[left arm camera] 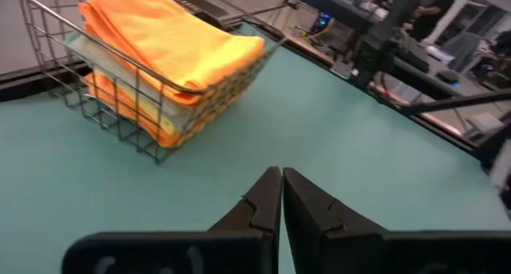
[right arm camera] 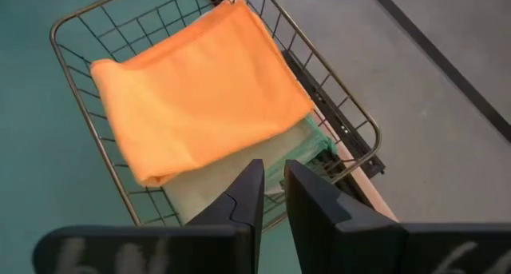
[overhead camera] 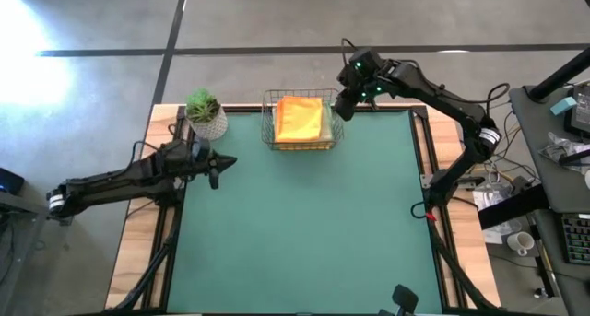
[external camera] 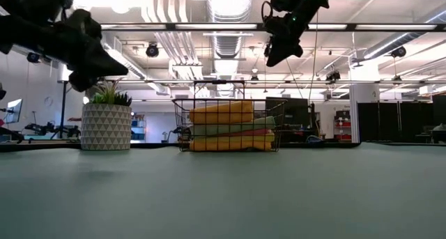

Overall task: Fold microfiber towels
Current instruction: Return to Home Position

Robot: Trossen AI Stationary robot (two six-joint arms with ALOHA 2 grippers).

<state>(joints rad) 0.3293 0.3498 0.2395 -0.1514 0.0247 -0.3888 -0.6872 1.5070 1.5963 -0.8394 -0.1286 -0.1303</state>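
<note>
While the left claw [overhead camera: 214, 171] is hanging at the left-centre of the high view, clenched on nothing, it is sitting just below the potted plant [overhead camera: 205, 113] and well apart from the task's things. To its right, at the upper centre of the frame, the wire basket [overhead camera: 267, 122] is standing on the back edge of the table [overhead camera: 295, 224]. The folded microfiber towels [overhead camera: 300, 119] are lying stacked inside it, an orange one on top. Farther right, the right claw [overhead camera: 343, 104] is hovering just beside the basket's right rim. The low view shows it raised well above the wire. A slim gap is showing between its fingers, and it is grasping nothing. So the stack is lying to the left of and beneath the nearer right claw. Judging by that, any retreat is calling for a path up and to the right, away from the rim.
</note>
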